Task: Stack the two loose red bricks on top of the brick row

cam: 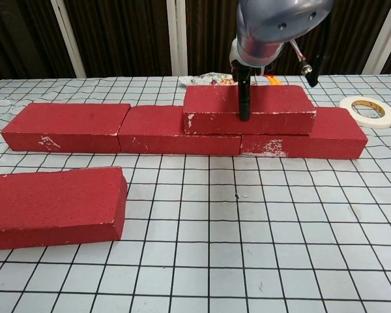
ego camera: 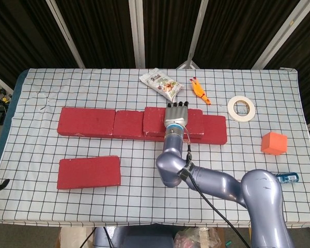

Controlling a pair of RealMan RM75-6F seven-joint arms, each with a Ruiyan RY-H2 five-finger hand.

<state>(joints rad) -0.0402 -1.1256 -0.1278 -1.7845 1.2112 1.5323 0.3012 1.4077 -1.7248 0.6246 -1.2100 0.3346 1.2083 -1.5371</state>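
Three red bricks lie end to end as the brick row [ego camera: 87, 122] [cam: 65, 124] across the middle of the table. A further red brick [ego camera: 154, 120] [cam: 274, 107] sits on top of the row, right of centre. My right hand [ego camera: 176, 114] [cam: 253, 55] reaches over this upper brick from above. Its fingers hang over the far edge and its thumb [cam: 245, 98] lies down the front face, so it grips the brick. One loose red brick [ego camera: 89, 172] [cam: 49, 205] lies flat at the front left, apart from the row. My left hand is out of both views but for a black fingertip at the left edge of the head view.
A snack bag [ego camera: 161, 83] and an orange rubber chicken [ego camera: 199, 91] lie behind the row. A tape roll [ego camera: 241, 108] [cam: 369, 111] sits at the back right, an orange cube [ego camera: 274, 143] further right, and a small blue object [ego camera: 287, 177] near the right front edge.
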